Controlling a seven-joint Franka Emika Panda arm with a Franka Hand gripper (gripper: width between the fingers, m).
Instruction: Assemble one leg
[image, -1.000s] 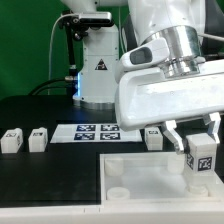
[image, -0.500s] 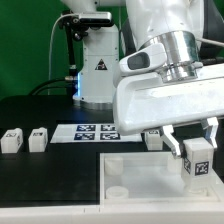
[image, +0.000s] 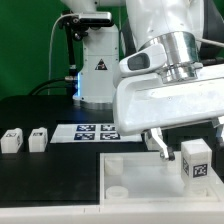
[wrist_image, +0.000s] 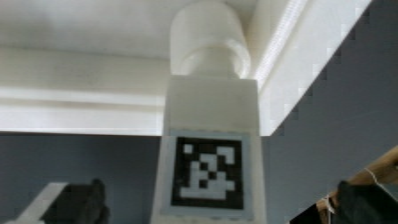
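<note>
One leg (image: 197, 160) to watch, released from the gripper (image: 190, 150) and standing on the panel (image: 130, 165), toward the exterior view's right. Could jam or slip in the fingers (image: 160, 144) if lowered tilted or off target. Might also knock the panel out of place, toward the marker board (image: 68, 131).

The jaws have let go of the leg (image: 195, 160).

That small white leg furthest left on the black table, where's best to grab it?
Likely from straight above, closing on the far-left leg's two flat side faces: it sits as a squarish block, apart from the neighbouring leg, with its top unobstructed.
</note>
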